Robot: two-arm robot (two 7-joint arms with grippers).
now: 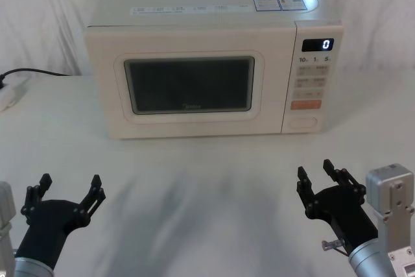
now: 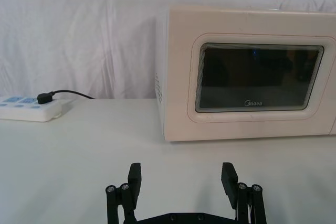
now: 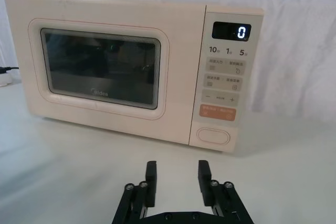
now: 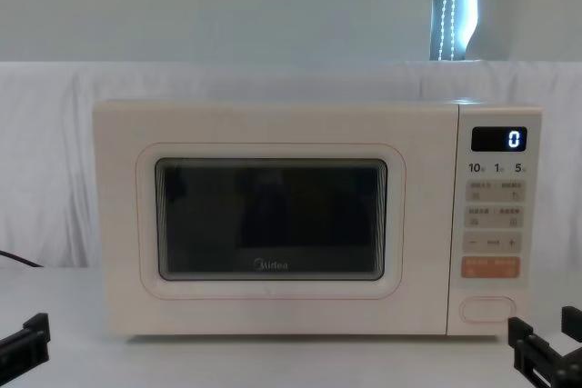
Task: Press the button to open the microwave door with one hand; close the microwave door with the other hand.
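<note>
The cream microwave stands at the back of the white table, its door (image 1: 188, 85) (image 2: 257, 80) (image 3: 100, 66) (image 4: 270, 220) shut flush with the control panel. The button (image 1: 303, 122) (image 3: 213, 136) (image 4: 486, 309), a plain cream pill, sits at the bottom of the panel under the orange key. My right gripper (image 1: 316, 172) (image 3: 177, 174) (image 4: 546, 326) hovers open near the table's front right, in line with the button and well short of it. At the front left, far from the microwave, my left gripper (image 1: 70, 183) (image 2: 181, 174) is open wide and holds nothing.
A white power strip (image 1: 10, 92) (image 2: 29, 107) with a black cable lies on the table left of the microwave. White cloth hangs behind. Bare table (image 1: 201, 186) stretches between the grippers and the microwave's front.
</note>
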